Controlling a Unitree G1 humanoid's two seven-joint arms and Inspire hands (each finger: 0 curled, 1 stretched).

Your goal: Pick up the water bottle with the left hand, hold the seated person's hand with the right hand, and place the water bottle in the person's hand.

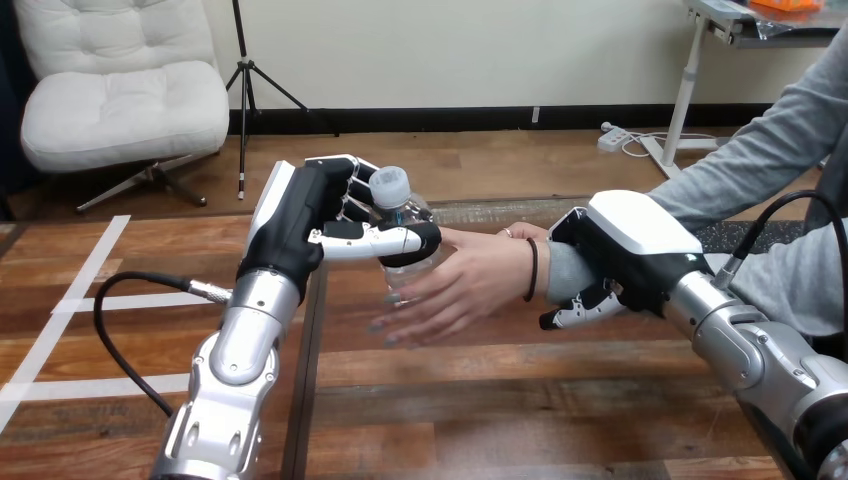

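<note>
The left hand (310,225) points forward, about level, from its forearm, fingers and thumb wrapped round the water bottle (392,190) — one bottle, held above the table (500,400). Just beside it, the person's hand (470,285) lies open against the bottle's lower part. The right hand (625,250) clasps the person's wrist (548,272) — fingers curled beneath.

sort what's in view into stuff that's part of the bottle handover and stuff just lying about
In the job: water bottle; left hand curled round it; person's hand open at the bottle; right hand closed on the person's wrist.
Lying about: white tape strips on the table.
</note>
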